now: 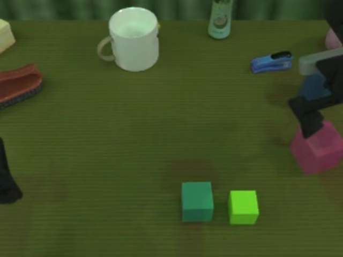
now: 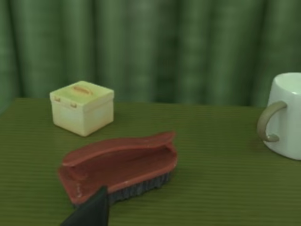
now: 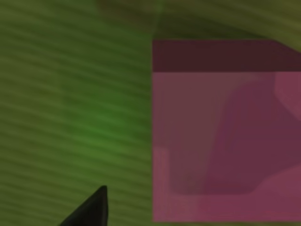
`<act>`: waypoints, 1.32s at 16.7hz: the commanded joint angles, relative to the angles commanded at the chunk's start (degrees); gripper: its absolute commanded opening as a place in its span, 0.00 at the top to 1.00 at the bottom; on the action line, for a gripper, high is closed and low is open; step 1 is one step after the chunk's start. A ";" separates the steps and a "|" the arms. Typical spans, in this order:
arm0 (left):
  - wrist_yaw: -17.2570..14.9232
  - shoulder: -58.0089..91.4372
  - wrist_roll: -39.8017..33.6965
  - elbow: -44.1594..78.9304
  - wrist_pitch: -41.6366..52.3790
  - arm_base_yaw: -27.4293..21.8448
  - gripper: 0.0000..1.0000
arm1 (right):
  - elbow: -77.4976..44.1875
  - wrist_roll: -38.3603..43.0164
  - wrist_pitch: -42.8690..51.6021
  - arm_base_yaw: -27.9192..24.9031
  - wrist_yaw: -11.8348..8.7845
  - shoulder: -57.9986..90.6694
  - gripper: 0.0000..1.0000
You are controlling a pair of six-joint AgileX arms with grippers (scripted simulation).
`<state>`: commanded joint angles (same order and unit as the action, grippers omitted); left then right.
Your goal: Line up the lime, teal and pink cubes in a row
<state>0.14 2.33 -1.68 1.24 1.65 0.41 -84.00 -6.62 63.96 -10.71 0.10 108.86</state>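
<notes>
The teal cube and the smaller lime cube sit side by side near the table's front edge, a small gap between them. Far to the right stands the pink cube. My right gripper hangs directly over the pink cube's back left corner, open. In the right wrist view the pink cube looms close, and one dark fingertip shows beside it, clear of its side. My left gripper is parked at the left edge, open, holding nothing.
A white mug and a pale bottle stand at the back. A blue stapler lies at the back right. A red brush and a cream box are at the left.
</notes>
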 joint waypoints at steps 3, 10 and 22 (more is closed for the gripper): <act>-0.14 -2.33 1.68 -1.24 -1.65 0.74 0.00 | -1.73 -0.13 1.09 -0.20 -0.04 1.81 0.00; -0.14 -2.33 1.68 -1.24 -1.65 0.74 0.00 | -0.16 -0.20 -1.19 -0.07 -0.04 2.68 0.00; -0.14 -2.33 1.68 -1.24 -1.65 0.74 0.00 | 10.09 0.09 -17.62 -0.32 0.00 8.70 0.00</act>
<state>0.00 0.00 0.00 0.00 0.00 1.15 -73.90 -6.53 46.35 -11.03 0.10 117.56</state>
